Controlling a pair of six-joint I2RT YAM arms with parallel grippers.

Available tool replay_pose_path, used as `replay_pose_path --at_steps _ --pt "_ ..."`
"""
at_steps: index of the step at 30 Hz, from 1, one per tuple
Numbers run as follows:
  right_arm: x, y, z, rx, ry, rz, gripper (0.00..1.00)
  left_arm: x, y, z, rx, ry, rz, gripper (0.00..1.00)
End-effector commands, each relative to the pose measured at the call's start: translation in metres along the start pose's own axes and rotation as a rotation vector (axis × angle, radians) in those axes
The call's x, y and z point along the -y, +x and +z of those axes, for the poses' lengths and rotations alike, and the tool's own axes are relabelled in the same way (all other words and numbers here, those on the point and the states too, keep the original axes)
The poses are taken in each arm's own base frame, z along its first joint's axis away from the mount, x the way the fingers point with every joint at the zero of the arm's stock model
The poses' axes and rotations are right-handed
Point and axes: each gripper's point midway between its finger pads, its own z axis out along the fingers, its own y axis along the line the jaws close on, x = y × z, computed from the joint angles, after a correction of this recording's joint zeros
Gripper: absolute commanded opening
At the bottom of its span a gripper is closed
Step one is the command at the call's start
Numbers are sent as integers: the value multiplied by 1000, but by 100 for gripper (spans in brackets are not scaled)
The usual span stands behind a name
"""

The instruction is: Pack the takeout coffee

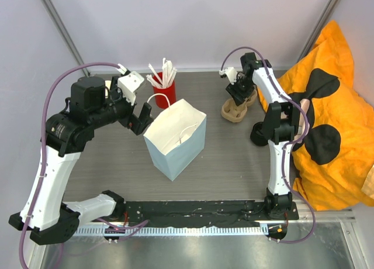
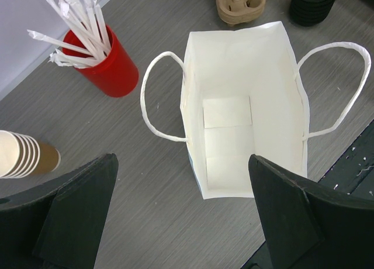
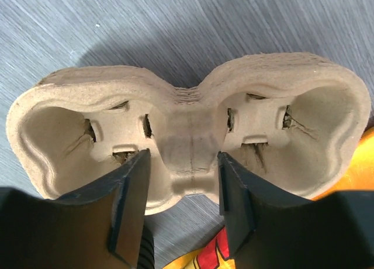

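You find the takeout coffee cup (image 2: pixel 26 155) best in the left wrist view, at the far left edge. It is tan, it stands upright on the grey table (image 2: pixel 152 210), and several rims show one inside the other, so it looks like a nested stack. In the top view you see just a cream bit of it; the left arm covers the rest.

The red cup of white sticks (image 2: pixel 111 61) stands near it, further back. Beside that cup the white paper bag (image 2: pixel 245 105) stands upright and open, with its two handles hanging out to the sides. The left gripper (image 2: pixel 182 164) hovers to the left of the bag. Its jaws are spread wide and hold nothing.

Beyond the bag you see the cardboard cup carrier (image 1: pixel 235 110) and, near it, a stack of black lids (image 1: pixel 259 133). The right gripper (image 3: pixel 184 164) is low over the carrier. Its jaws stand about half apart, one on each side of the middle bridge; you cannot tell if they touch it. An orange cloth (image 1: pixel 333 123) with black spots lies at the right edge.
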Motion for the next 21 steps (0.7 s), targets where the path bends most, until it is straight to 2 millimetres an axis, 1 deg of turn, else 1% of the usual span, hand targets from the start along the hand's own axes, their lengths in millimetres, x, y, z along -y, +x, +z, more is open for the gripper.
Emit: replay_pose_path --at_steps 1,3,4,9,15,21 --pt "2 -14 -4 45 12 -2 49 0 -7 0 26 7 -11 100" --pt "2 -14 -6 48 15 -3 45 0 -7 1 25 8 -9 100" --pt "3 -15 -7 51 18 -4 42 0 -7 0 28 6 -9 100" --pt "4 -14 -7 46 26 -4 36 1 -7 0 26 8 -12 100" --pt "5 -15 -10 49 32 1 24 1 -6 0 25 7 -11 100" --pt "6 -22 -31 73 65 -10 20 1 -7 -1 28 8 -11 100"
